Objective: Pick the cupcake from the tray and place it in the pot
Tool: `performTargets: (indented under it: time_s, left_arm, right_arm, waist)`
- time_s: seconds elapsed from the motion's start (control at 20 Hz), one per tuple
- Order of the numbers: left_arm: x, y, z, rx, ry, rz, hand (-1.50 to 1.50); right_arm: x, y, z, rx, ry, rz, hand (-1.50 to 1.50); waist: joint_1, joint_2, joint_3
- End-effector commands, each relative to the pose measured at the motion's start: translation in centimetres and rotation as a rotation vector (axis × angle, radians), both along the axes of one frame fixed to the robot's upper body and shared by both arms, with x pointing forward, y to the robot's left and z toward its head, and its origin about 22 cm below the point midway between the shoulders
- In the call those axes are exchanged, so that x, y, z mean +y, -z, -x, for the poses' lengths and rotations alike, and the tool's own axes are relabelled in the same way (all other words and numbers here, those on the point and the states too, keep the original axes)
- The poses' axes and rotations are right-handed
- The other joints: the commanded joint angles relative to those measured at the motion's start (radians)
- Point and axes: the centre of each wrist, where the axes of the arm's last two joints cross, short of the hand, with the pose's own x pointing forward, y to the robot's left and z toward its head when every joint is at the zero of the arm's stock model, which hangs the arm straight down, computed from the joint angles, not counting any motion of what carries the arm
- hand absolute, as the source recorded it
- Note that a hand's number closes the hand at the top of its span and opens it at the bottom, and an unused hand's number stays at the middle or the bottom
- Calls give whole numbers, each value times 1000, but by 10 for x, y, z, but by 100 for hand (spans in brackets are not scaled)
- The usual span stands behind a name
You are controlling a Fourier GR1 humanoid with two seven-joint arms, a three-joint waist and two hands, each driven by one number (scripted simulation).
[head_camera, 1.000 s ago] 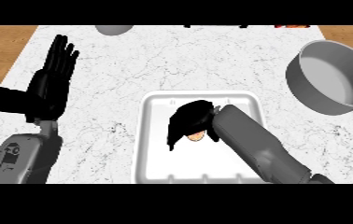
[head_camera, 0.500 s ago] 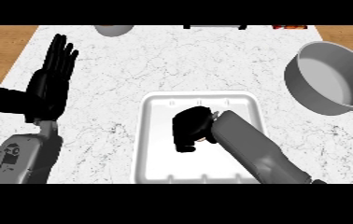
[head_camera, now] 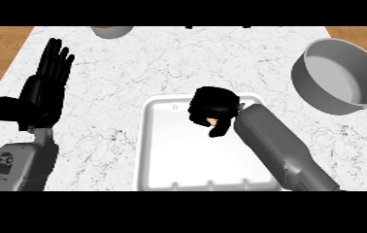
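Observation:
My right hand (head_camera: 212, 107) is over the far edge of the white tray (head_camera: 163, 154), fingers curled round the cupcake (head_camera: 213, 121). Only a small orange patch of the cupcake shows under the hand; the rest is hidden. The grey pot (head_camera: 332, 75) stands at the right edge of the counter, apart from the hand and to its upper right. My left hand (head_camera: 44, 89) rests open at the left, fingers pointing up.
A grey bowl (head_camera: 111, 31) sits at the counter's far edge, upper left. The wooden floor shows beyond the marble counter at both top corners.
My right hand has closed round the cupcake and moved from the tray's middle toward its far edge, a little to the right. The left hand has not moved.

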Motion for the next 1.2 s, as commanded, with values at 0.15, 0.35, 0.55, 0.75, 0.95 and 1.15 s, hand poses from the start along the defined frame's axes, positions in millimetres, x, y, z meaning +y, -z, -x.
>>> performTargets:
  time_s: [0.15,0.35,0.55,0.75,0.95,1.15]
  left_arm:
    - [11,4,4,13,-50,-5,0]
    - [11,6,5,20,-46,-10,0]
    - [7,2,4,11,-26,-9,0]
    - [-2,4,3,18,-3,-9,0]
    - [-2,1,2,2,18,-9,0]
    - [-2,0,0,14,6,3,0]
  right_arm:
    - [-77,-11,-34,44,895,-88,150]
    - [-91,-42,-53,-65,1295,-166,150]
    - [-105,-83,-71,-205,1668,-278,150]
    - [-108,-111,-82,-400,1933,-361,150]
    - [-95,-133,-91,-558,2138,-379,150]
    - [-86,-145,-94,-655,2322,-297,150]
  waist:
    - [-58,-2,-3]
    - [-43,-9,-8]
    - [-17,-11,-9]
    - [-3,-12,-8]
    - [27,-7,-7]
    - [6,-11,-2]
